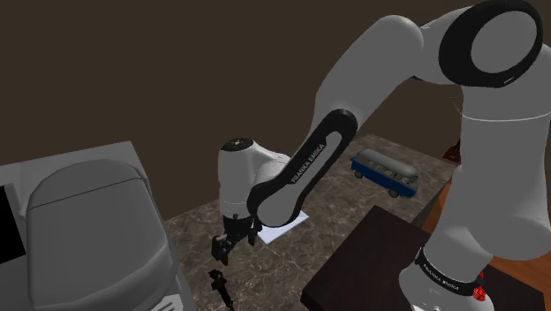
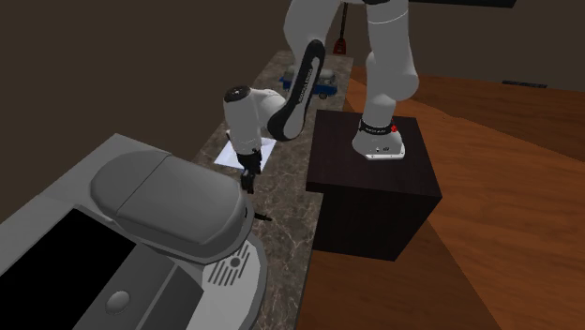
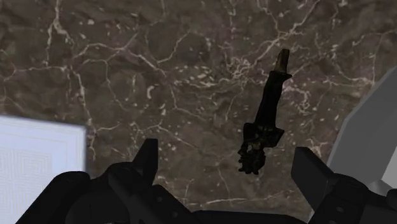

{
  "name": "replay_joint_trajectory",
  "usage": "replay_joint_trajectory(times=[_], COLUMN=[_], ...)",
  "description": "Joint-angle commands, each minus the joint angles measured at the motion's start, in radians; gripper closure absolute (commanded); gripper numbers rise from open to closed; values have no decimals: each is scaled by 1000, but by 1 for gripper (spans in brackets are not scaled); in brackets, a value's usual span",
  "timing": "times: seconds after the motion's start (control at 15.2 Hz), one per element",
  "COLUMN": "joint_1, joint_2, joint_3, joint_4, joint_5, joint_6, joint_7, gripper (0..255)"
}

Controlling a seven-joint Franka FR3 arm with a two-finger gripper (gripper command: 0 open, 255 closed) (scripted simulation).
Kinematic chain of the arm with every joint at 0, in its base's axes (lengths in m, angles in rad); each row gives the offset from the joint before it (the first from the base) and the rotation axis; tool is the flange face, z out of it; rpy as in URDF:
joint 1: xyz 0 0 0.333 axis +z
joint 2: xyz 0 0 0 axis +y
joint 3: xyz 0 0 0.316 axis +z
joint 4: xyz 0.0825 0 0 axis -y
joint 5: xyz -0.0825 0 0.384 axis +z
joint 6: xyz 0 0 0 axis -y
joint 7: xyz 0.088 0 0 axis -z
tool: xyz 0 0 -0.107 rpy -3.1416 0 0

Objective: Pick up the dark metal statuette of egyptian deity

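We see the arm bent low over the table (image 1: 190, 231), a dark brown marble slab laced with thin white veins, and its black hand (image 1: 222, 251) hangs just above the stone, pointing down. In the wrist view the two blunt black fingers (image 3: 147, 154) stand wide apart with the statuette's knobbly end showing between them, on the marble below. The statuette (image 3: 263, 122) lies flat on the table a little beyond the fingertips and touches neither finger. It is a slender, dark, dull-metal figure, thin and rod-like at its far end and widening to a knobbly, lumpy end nearer the hand. In the shoulder view we find it close to the picture's near edge, on the near side of the hand, just beside the big grey appliance (image 1: 79, 230), whose smooth rounded lid bulks up on that view's left. On the far side of the hand a flat white sheet (image 1: 284, 231) lies on the marble. Farther along the table, well apart from the hand, stands a small blue van (image 1: 386, 172) with a pale roof and rounded corners. In the second exterior view the statuette shows as a small dark sliver by the appliance's curved edge. The stand (image 2: 375, 202) is a plain dark box set against the table on a wooden floor (image 2: 497, 197).
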Motion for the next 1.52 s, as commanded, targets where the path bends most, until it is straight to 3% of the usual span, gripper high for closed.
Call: replay_joint_trajectory(times=[0.0, 0.33, 0.92, 0.99, 1.45], joint_1=[40, 134, 160, 162, 160], joint_2=[80, 261, 354, 355, 360], joint_3=[-19, -65, -98, -98, -98], joint_4=[56, 214, 245, 248, 259], joint_5=[-45, -113, -140, -140, -139], joint_6=[18, 30, 92, 91, 85], joint_7=[44, 113, 129, 131, 128], gripper=[0, 0, 0, 255, 255])
